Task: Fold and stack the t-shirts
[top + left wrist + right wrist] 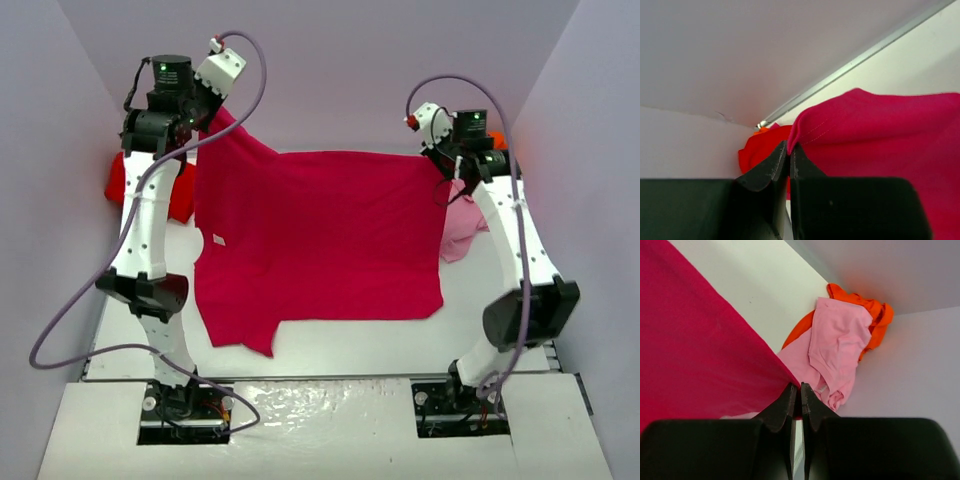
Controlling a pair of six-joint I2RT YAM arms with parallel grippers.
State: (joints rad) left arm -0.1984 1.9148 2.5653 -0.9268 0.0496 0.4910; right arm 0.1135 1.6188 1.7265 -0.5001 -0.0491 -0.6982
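Note:
The crimson-magenta t-shirt (pixel 320 235) lies spread over the middle of the table, its far edge lifted at both corners. My left gripper (pixel 215 112) is shut on its far-left corner (pixel 795 134), held above the table. My right gripper (pixel 446 172) is shut on its far-right corner (pixel 790 381). The bright red t-shirt (pixel 125 180) lies bunched at the far left, also in the left wrist view (pixel 760 147). The pale pink t-shirt (pixel 462 228) lies at the far right on the orange t-shirt (pixel 875 315); pink also shows in the right wrist view (pixel 835 350).
Lilac walls (pixel 340 70) close in the white table (pixel 470 300) at the back and both sides. A metal rail (pixel 860 59) runs along the table's far edge. Both arms reach to the far side of the table.

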